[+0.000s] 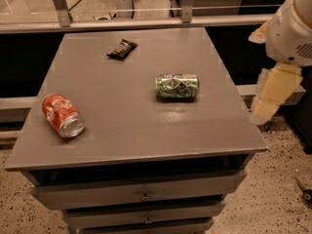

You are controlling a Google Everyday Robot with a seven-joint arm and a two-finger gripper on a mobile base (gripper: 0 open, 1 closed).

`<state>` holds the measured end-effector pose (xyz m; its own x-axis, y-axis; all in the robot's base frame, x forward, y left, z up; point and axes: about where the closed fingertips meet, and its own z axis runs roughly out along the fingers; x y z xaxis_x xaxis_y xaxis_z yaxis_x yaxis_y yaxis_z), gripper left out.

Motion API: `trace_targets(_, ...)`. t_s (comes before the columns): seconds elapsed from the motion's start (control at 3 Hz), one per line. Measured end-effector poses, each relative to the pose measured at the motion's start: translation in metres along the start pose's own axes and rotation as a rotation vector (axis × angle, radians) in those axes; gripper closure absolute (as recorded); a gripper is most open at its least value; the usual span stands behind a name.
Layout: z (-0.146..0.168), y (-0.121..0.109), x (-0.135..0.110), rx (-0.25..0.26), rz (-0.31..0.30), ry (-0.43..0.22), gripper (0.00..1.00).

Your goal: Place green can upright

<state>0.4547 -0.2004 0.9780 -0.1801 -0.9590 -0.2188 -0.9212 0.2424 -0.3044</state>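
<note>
The green can [177, 86] lies on its side on the grey table top [136, 130], right of the middle, with its silver ends facing left and right. My gripper [273, 95] is a cream-coloured piece hanging below the white arm [295, 30] at the right edge of the view. It is off the table's right side, apart from the green can and a little above the table's level. It holds nothing that I can see.
A red cola can [63, 115] lies on its side near the table's front left. A dark snack wrapper [122, 49] lies at the back. Drawers [144, 196] sit under the top. A metal rail [146, 23] runs behind the table.
</note>
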Motion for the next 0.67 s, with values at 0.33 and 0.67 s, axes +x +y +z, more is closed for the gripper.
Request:
trace_targets(0.33, 0.038, -0.029, -0.045, 0.031, -0.054, -0.053, 0.00)
trace_targets(0.67, 0.080, -0.052, -0.099, 0.032, -0.108, -0.107, 0.00)
